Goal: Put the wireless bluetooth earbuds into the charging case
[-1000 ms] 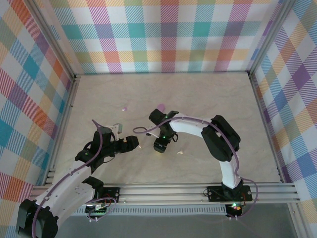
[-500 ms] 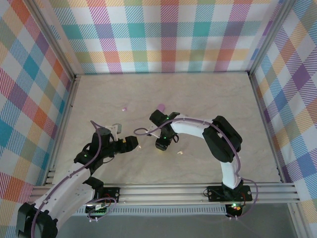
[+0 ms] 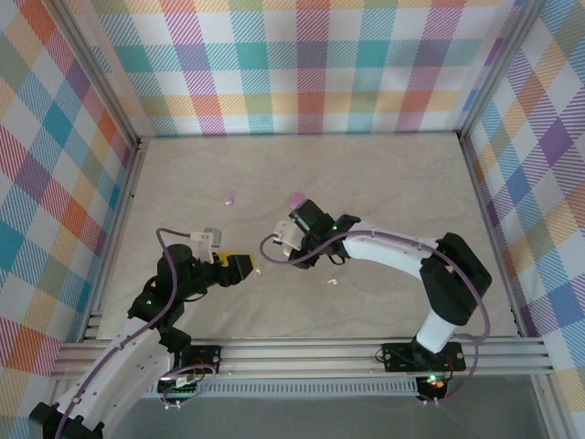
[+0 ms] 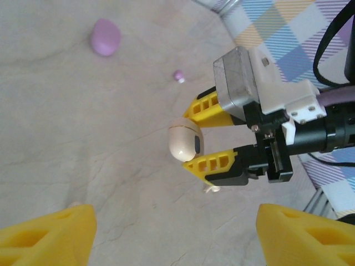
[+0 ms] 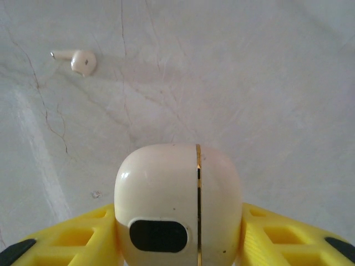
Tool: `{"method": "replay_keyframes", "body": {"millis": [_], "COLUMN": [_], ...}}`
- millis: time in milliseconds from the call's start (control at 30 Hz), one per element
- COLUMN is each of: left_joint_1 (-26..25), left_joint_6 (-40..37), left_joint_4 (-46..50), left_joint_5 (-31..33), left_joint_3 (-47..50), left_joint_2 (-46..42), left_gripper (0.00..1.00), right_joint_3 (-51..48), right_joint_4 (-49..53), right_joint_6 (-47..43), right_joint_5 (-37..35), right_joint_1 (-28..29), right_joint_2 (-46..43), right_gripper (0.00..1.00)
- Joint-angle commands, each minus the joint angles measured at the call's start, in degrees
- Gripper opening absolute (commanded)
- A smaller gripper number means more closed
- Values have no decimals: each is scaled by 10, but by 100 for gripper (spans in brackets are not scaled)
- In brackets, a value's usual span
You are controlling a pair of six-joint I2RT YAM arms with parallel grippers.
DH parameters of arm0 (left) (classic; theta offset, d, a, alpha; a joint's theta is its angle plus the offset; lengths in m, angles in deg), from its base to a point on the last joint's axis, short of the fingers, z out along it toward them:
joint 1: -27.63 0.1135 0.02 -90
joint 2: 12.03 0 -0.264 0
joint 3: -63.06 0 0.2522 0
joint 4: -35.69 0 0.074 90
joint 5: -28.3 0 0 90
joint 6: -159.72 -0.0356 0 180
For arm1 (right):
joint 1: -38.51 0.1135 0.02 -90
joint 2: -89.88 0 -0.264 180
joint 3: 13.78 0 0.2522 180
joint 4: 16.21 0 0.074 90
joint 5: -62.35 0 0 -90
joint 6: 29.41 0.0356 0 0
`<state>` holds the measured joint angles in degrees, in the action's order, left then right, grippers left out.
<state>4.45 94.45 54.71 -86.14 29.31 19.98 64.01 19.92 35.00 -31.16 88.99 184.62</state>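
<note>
The left gripper (image 3: 239, 267) hung with its jaws spread wide, just beside a cream earbud (image 3: 259, 269) on the table (image 3: 402, 174). The bud looked light, hard and slippery, probably best pinched across its rounded body. The right gripper (image 3: 291, 240) was clamped on the cream charging case (image 5: 177, 205), whose seam looked shut, and the second cream earbud (image 3: 334, 281) to its right lay on its side.

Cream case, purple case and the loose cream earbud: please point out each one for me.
cream case (image 5: 166, 188): right wrist view, front shell left of the gold seam.
purple case (image 4: 105, 37): left wrist view, middle of its top.
cream earbud (image 5: 84, 61): right wrist view, its round head.
</note>
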Motion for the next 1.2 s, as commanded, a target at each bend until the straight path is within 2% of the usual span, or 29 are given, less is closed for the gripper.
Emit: {"method": "replay_keyframes", "body": {"millis": [0, 167, 533, 733, 1000, 1167], "left_joint_1": [-1, -2, -27, -59, -62, -64], "left_joint_6": [-36, -86, -50, -50, -54, -42], "left_joint_4": [-64, 6, -100, -155, -182, -204], "left_joint_5": [-58, -90, -181, -171, -161, -180], "left_joint_3": [-12, -83, -121, -119, -120, -126], "left_joint_2": [-1, 47, 171, 208, 236, 258], "left_gripper": [74, 74, 66, 66, 62, 58], "right_joint_3": [-32, -65, -76, -72, -70, -67], "right_joint_4": [-68, -111, -113, -99, -84, -87], "right_joint_6": [-60, -105, -153, -155, -159, -158], "right_joint_5": [-29, -40, -20, -19, -18, -19], "right_joint_1": [18, 33, 42, 51, 61, 63], "right_joint_2": [-47, -108, -175, -189, -198, -201], "right_gripper": [47, 46, 46, 46, 45, 44]}}
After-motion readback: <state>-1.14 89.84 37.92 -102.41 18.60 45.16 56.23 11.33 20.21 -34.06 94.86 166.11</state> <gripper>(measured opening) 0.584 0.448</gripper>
